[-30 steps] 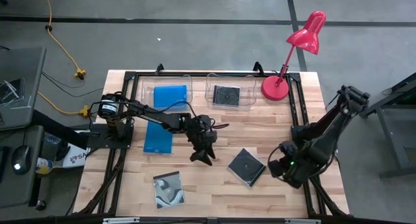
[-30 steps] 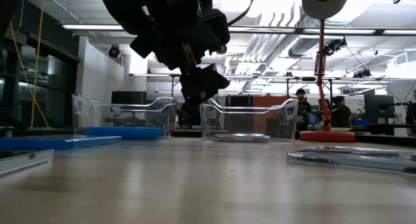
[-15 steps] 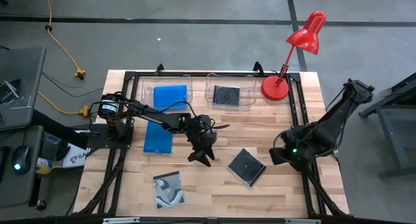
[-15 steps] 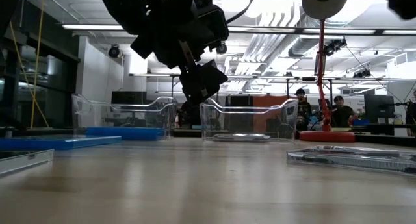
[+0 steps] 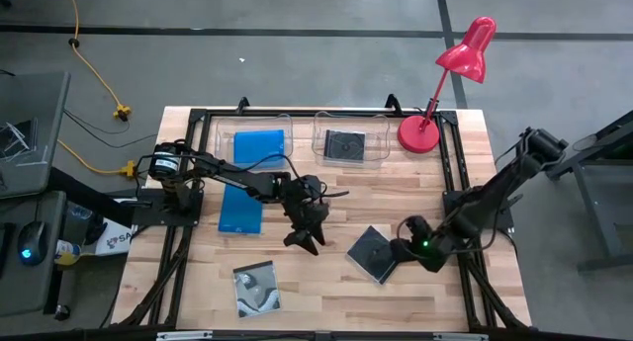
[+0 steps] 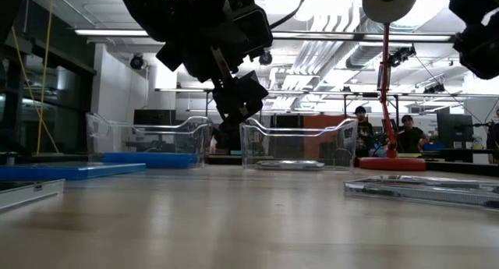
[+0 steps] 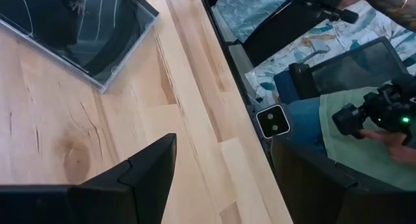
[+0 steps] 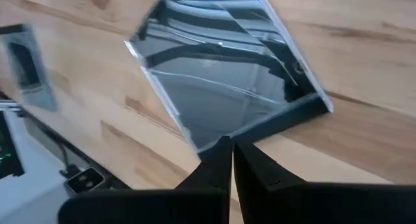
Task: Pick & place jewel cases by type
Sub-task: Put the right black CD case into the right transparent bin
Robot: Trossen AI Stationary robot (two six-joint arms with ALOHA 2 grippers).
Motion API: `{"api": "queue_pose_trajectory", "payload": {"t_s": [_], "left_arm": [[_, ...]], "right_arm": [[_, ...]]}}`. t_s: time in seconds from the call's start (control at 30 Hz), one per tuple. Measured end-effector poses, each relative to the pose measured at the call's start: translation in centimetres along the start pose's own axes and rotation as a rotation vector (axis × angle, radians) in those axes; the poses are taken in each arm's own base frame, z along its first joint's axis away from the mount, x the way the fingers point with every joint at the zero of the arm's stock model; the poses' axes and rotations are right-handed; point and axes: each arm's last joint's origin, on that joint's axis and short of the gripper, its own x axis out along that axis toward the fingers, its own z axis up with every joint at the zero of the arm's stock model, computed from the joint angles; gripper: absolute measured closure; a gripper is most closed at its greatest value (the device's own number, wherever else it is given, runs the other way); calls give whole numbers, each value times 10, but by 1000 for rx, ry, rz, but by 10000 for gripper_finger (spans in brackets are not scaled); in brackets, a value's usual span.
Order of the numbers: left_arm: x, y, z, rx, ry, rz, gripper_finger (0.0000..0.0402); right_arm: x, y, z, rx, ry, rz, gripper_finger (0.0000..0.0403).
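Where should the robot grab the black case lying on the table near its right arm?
Best by its thin edges near a corner, coming from above. The black case lies flat on the table, turned like a diamond, so only the rim gives the fingers something to pinch. One corner points at the right gripper, whose fingers look nearly shut, so it would likely need to open first.

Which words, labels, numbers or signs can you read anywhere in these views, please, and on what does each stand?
"SP": start of a label on a white box beside the table's left edge; the rest is hidden.
A white tag on the table frame carries only a round mark, no letters.
The jewel cases show no readable text.
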Motion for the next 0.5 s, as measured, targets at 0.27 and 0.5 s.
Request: {"api": "queue_pose_trajectory", "payload": {"t_s": [0.27, 0.5], "left_arm": [[8, 10, -7, -21, 19, 3, 154], [19, 26, -20, -68, 70, -14, 154]], "right_arm": [[8, -3, -1, 33, 38, -75, 402], [10, -5, -4, 62, 92, -125, 402]]}}
